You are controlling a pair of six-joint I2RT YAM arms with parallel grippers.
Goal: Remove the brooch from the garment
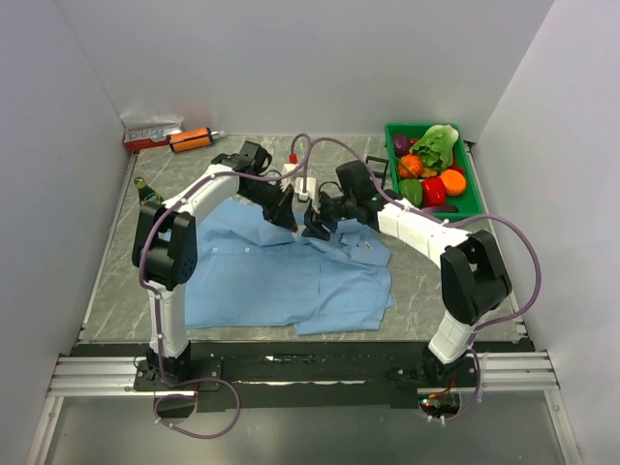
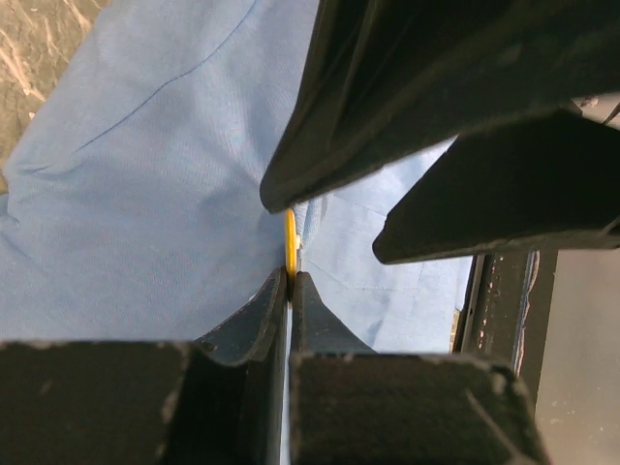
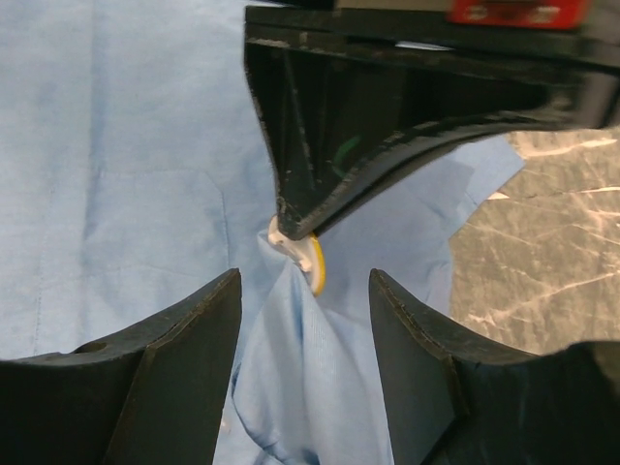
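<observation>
Right up against the left wrist lens sit the left tool's [image 2: 291, 283] dark fingers [image 2: 242, 334], clenched tight with no gap between them. Poking out of their seam is a thin yellow-gold sliver: that's the brooch [image 2: 290, 242], seen edge-on only, so its face is unreadable. Looks like the tips are nipping it by the rim, though the contact itself is buried in the pinch. Behind it spreads the garment [image 2: 145, 194], light blue, most of it out of frame, and big dark shapes from the other arm block the upper right.

Over to the right wrist view: the right tool [image 3: 305, 283] is released, its two fingers [image 3: 184, 339] standing apart with the brooch showing in the gap between them. Cloth rises in a small peak just under the ornament, and a white bit [image 3: 276, 232] beside it is too small to name. Grey marbled surface [image 3: 542, 242] shows at the right edge.

From above, both tools meet over the garment's upper part and cover the brooch completely, and the collar is hidden too. Green bin [image 1: 473, 201] of vegetables [image 1: 431, 160] sits far right, well apart from the garment
</observation>
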